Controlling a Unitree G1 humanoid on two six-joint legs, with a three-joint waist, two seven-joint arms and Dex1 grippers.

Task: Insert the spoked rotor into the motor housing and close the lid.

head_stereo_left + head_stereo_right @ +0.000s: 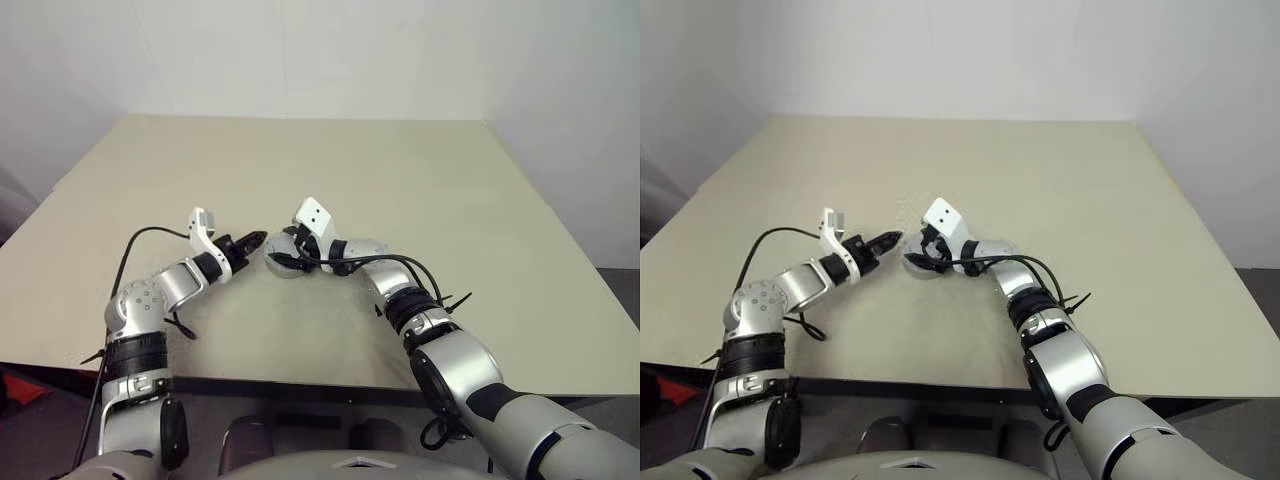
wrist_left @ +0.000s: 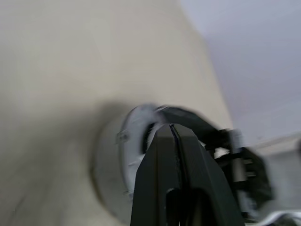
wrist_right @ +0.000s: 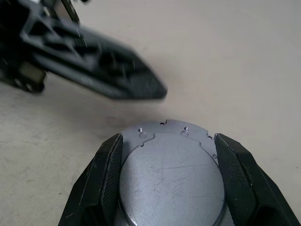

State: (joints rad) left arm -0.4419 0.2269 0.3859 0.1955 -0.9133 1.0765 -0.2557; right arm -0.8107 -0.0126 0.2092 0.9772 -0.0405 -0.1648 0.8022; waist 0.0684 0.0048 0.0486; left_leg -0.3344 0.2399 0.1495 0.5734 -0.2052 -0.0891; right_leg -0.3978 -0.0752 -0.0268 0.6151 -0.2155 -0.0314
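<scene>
1. Head view — the right gripper [image 1: 283,252] clamps the motor housing [image 1: 287,262] at the table's [image 1: 420,200] centre; the left gripper [image 1: 252,240], at its 9 o'clock, is pinched together.
2. Right wrist view — the lid [image 3: 170,176] lies flat between the fingers [image 3: 106,176]; rigid, smooth metal, probably slippery — best gripped across the rim.

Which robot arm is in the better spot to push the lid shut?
The left. Its gripper is shut and free, tip close beside the lid. The right gripper already has a finger on each side, steadying it.

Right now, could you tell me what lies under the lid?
The closed lid covers it, gripped between the right gripper's fingers. Its interior, including any rotor, is hidden.
</scene>
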